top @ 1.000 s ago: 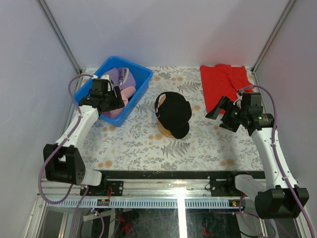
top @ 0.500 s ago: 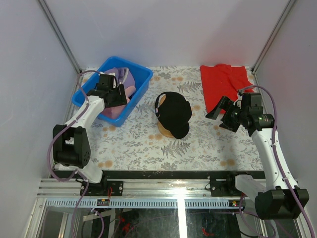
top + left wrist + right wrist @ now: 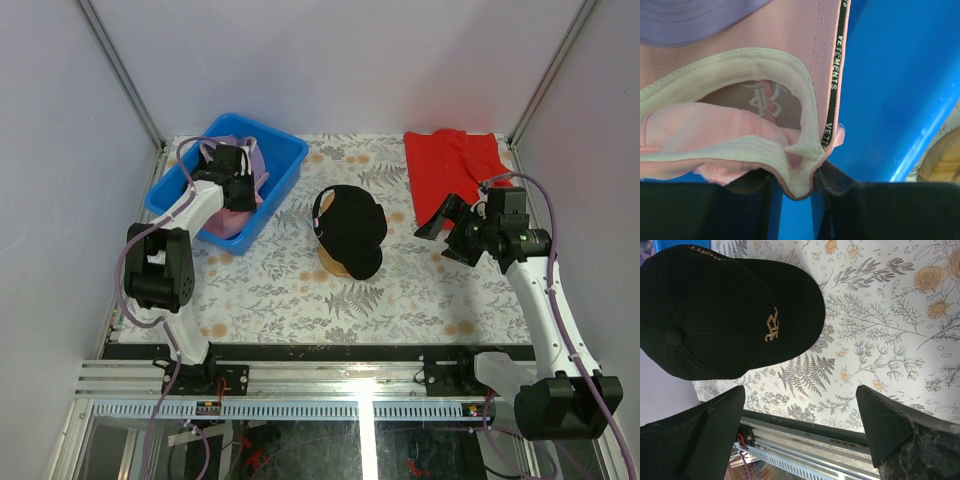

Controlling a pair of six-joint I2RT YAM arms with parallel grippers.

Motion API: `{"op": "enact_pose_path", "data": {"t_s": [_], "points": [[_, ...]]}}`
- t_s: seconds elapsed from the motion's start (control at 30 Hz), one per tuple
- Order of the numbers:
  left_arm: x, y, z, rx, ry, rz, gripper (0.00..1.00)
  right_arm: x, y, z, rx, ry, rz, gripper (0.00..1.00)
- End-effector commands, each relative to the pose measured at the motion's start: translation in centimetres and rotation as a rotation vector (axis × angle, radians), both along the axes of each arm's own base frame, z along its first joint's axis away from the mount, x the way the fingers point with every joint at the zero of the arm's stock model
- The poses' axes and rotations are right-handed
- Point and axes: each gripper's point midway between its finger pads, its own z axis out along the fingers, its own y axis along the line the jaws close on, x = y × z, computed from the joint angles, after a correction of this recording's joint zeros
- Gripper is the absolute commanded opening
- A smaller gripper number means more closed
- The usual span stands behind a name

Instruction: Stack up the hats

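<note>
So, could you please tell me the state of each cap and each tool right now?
Black cap: crown up on the wooden stand.
Pink cap: in the blue bin, inside showing, rim pinched.
Purple cap: in the bin, against the pink one.
Left tool: shut on the pink cap.
Right tool: open, holding nothing.

A black cap with a gold emblem sits crown up at the middle of the tabletop, its brim toward the near edge. In the far-left corner lies a pink cap, its white-lined inside showing, with a lavender cap partly over it.
</note>
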Motion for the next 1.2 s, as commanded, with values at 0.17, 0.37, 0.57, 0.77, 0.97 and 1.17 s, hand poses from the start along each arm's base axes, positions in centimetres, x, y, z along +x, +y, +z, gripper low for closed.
{"op": "enact_pose_path", "data": {"t_s": [0.17,0.37,0.57,0.77,0.97,1.17], "points": [[2.1,-0.4,-2.1,-0.006,0.035,-0.018,0.00,1.0,0.4,0.4,0.022,-0.013,-0.009,0.99],[3.0,-0.4,3.3,-0.087,-0.051,0.022,0.00,1.3,0.5,0.3,0.029,-0.015,-0.012,1.00],[3.9,0.0,12.9,-0.285,-0.190,0.055,0.00,2.1,0.9,0.9,0.054,-0.033,0.000,1.00],[2.9,-0.5,18.2,-0.482,-0.237,0.048,0.00,3.0,1.6,2.3,0.083,-0.068,0.036,0.99],[1.3,-2.4,24.0,-0.706,-0.291,-0.015,0.00,4.1,2.3,4.9,0.109,-0.162,0.083,1.00],[-1.5,-4.9,29.1,-0.892,-0.291,-0.115,0.00,5.4,3.7,10.7,0.164,-0.389,0.179,1.00]]}}
